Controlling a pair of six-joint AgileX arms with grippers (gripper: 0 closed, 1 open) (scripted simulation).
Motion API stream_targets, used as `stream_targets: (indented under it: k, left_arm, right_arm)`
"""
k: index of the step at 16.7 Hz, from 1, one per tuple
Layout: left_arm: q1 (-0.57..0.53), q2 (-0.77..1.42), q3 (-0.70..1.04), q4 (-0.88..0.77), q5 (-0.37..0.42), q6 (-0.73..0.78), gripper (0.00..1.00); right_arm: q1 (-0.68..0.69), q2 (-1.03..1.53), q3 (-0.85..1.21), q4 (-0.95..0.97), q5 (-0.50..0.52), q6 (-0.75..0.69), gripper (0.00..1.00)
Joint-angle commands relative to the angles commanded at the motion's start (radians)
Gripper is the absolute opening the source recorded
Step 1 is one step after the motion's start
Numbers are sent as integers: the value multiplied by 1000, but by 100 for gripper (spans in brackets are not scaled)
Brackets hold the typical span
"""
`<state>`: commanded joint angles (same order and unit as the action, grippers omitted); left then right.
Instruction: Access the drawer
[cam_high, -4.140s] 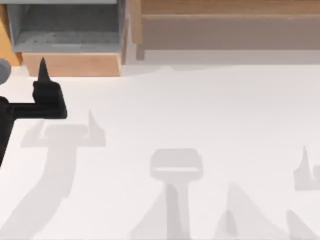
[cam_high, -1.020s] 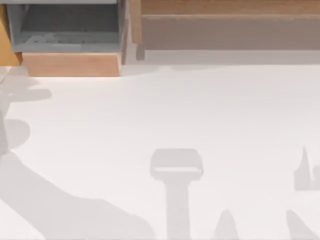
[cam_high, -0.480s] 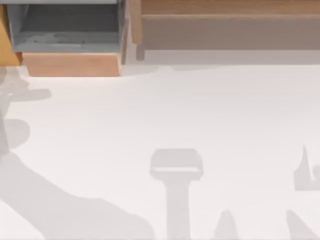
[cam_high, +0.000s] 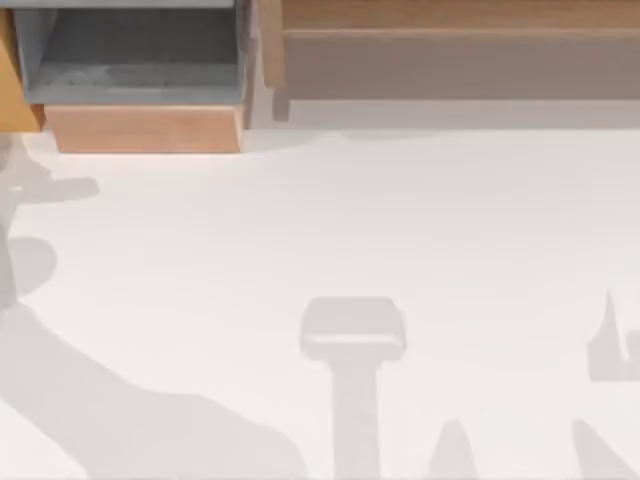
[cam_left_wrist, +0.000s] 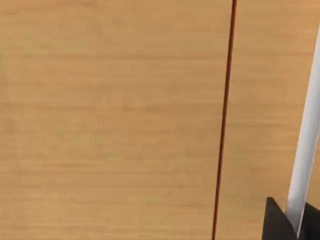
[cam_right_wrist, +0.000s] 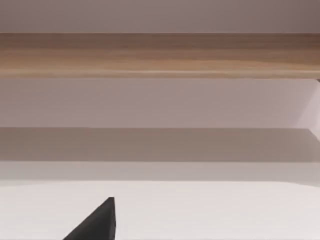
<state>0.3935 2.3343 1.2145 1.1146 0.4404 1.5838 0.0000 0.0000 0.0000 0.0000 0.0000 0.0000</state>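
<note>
From above, at the far left corner of the surface (cam_high: 400, 230), a compartment (cam_high: 140, 128) stands open, its grey floor and inner walls open to the camera and its light-brown front panel facing the near side. Four seconds back the left gripper was poised just in front of that panel; since then it has left the top view, and over the last second nothing but the arm shadows at the left edge has shifted slightly. I judge that the pull is not finished: the left gripper is at the handle, and the orange-brown front at the left edge is still to be pulled out. Count from this view: one open compartment, one long wooden shelf unit (cam_high: 460, 45) just beside it to the right, and nothing lying inside the compartment that I can make out.

At the left wrist, the camera looks close onto a light-brown wooden face (cam_left_wrist: 110, 120) crossed by one thin dark seam; both dark fingertips (cam_left_wrist: 277, 222) of the left gripper show at the lower right corner, closed around a light-grey bar handle.

At the right wrist, the shelf unit stretches across the far side, and one dark fingertip (cam_right_wrist: 97, 222) of the right gripper shows low; its jaws' state cannot be told. That arm seems parked.
</note>
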Motion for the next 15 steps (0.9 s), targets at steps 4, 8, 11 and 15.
stream_targets:
  k: [4,8,11,15]
  left_arm:
    - [6,7,-4,-7,2,-5,0]
    - [31,-45,-102,53,29,-4,0]
    - [52,-78,-221,93,48,-4,0]
    - [74,-118,-279,139,69,-2,0]
  right_arm:
    - [0,0,0,0,0,0,100]
    - [0,0,0,0,0,0,100]
    - [0,0,0,0,0,0,100]
    - [0,0,0,0,0,0,100]
